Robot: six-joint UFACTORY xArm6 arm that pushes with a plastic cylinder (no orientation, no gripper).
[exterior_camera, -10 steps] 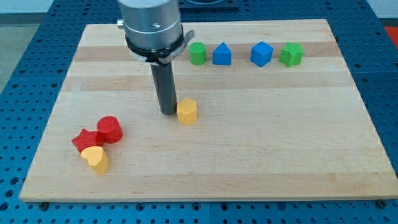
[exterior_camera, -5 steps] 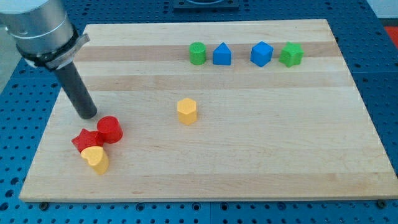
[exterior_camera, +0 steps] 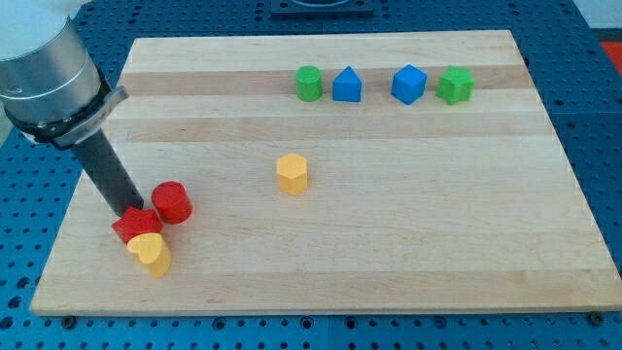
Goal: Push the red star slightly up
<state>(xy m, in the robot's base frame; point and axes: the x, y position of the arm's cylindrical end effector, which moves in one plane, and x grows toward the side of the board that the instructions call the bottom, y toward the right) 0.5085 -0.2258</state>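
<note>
Gripper we have none: our arm ends in a dark rod, so nothing spreads or pinches. Our tip [exterior_camera: 131, 209] sits against the top-left edge of the red star-shaped block [exterior_camera: 135, 226], near the left side of the wooden bench [exterior_camera: 389, 243]. That puts the star just below and to the view's right of us, so pushing it up calls for coming round beneath it. A red cylinder [exterior_camera: 173, 202] touches its right, a yellow heart-shaped block [exterior_camera: 150, 251] its bottom. No writing is readable.
</note>
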